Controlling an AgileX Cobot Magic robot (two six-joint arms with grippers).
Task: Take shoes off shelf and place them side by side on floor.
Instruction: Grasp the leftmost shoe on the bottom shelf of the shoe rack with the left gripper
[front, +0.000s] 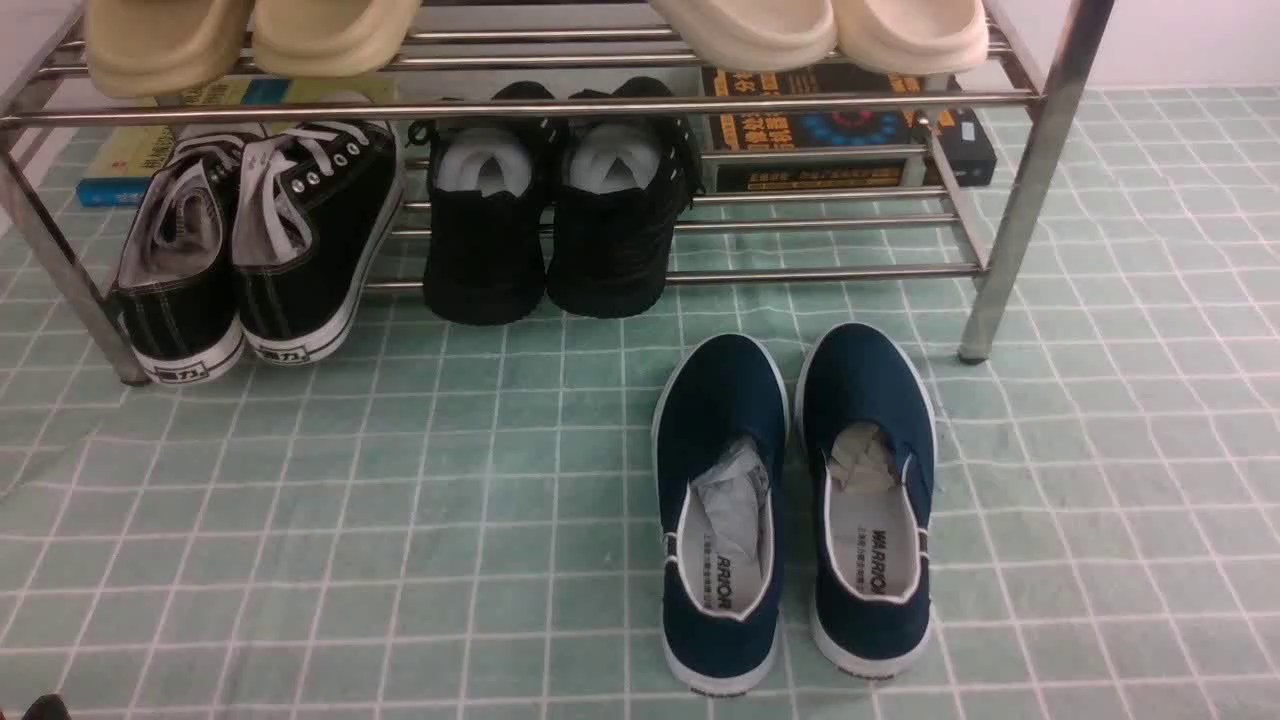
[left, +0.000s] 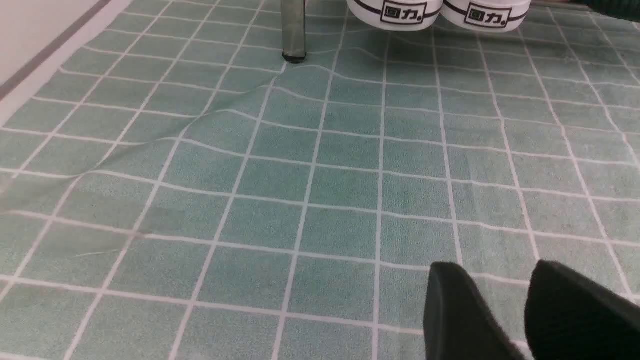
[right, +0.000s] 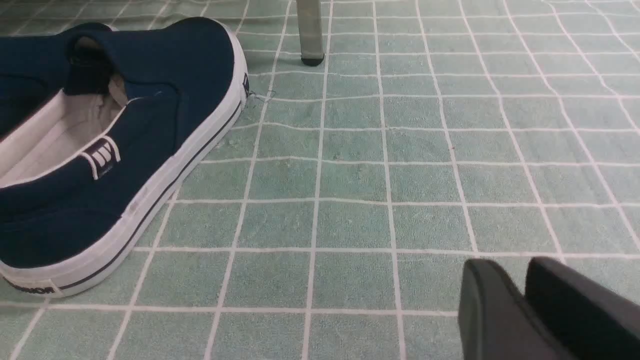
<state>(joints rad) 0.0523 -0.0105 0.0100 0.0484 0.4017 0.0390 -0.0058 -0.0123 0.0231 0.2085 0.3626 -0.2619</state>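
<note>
At the lower right of the left wrist view, the left claw (left: 495, 280) is seen slightly spread, with the floor (left: 300, 200) showing between its fingers and nothing held. At the lower right of the right wrist view, the right claw (right: 515, 280) is seen with its fingers pressed together, or nearly so, and it is likewise empty. In the lower right of the front view, a pair of navy slip-ons (front: 720, 430) is found set side by side on the floor, just in front of the shelf (front: 1040, 170). Farther back, at the left of that frame, the shoes (front: 290, 250) are lodged on the shelf's lowest tier, heels outward, beside the all-black shoes (front: 490, 260) at centre. The task is judged not yet begun. Both sneakers are to be lifted off and laid together on the floor.
</note>
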